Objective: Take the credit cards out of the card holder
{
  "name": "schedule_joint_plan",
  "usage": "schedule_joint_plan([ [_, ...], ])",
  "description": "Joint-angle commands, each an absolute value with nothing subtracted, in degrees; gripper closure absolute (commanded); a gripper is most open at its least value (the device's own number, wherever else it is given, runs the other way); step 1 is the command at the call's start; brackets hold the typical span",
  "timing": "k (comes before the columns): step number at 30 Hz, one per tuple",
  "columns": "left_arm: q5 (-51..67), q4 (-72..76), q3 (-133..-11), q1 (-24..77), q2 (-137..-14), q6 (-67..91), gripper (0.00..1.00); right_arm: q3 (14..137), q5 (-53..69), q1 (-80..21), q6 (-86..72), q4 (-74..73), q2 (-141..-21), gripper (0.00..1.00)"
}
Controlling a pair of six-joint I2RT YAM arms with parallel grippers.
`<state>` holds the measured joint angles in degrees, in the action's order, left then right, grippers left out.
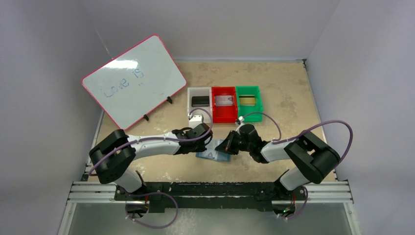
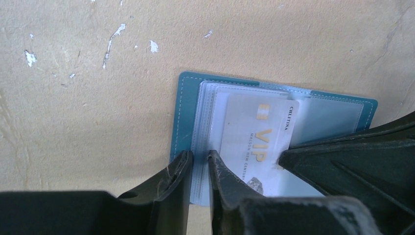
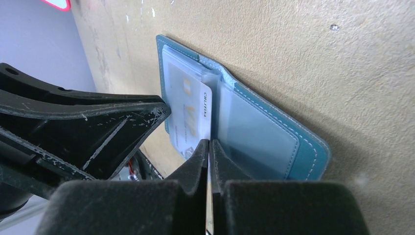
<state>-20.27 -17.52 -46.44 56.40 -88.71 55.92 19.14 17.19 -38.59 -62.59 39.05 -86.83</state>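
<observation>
Card holder (image 2: 183, 112) open; left tool (image 2: 199, 159) is slightly open over it, right tool (image 3: 209, 144) clamps pale card (image 3: 191, 107); bins (image 1: 224, 117) behind

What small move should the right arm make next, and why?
Probably pull the card sideways out of the card holder: the right gripper is shut on its edge, and the left gripper is slightly open over the holder.
</observation>
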Motion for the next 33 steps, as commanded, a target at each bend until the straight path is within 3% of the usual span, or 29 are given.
schedule_joint_plan([
  [1,-22.29,-18.84,-46.54,56.50,-85.62,55.63,0.79,19.54,16.11,-38.40,-61.77,37.53,-86.40,1.00],
  [5,-22.13,-15.58,-46.81,56.49,-81.62,55.11,0.73,20.29,16.35,-38.40,-61.17,36.92,-87.26,1.00],
  [13,-15.68,-9.57,-46.95,56.45,-82.12,54.10,0.73,20.37,14.25,-38.38,-60.89,33.90,-85.08,1.00],
  [16,-12.55,-8.51,-47.44,56.78,-85.02,54.30,0.76,20.46,13.71,-38.34,-60.91,33.21,-84.56,1.00],
  [33,-21.21,-18.59,-47.83,57.99,-91.92,55.92,0.86,20.04,11.22,-38.32,-61.83,30.39,-81.75,1.00],
])
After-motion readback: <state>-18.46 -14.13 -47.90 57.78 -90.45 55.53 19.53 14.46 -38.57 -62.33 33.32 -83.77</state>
